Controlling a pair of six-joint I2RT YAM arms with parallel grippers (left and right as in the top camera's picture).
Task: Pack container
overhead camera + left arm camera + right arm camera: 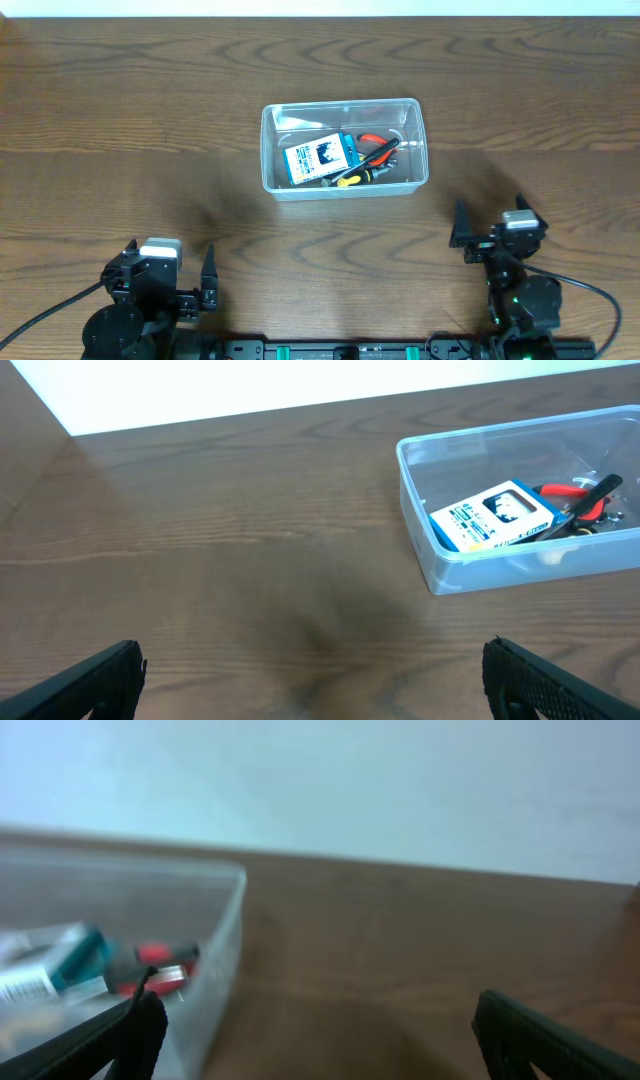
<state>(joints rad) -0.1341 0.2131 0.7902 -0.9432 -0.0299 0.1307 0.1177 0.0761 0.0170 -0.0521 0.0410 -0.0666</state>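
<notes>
Sitting centrally on the worktop point(120, 120), the container point(345, 188) looks light, stiff and slick; its rim is the likely hold. Left fingers point(209, 272) and right fingers point(460, 222) stand wide open, empty

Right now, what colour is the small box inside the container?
The box is blue and white; it shows best in the left wrist view.
</notes>
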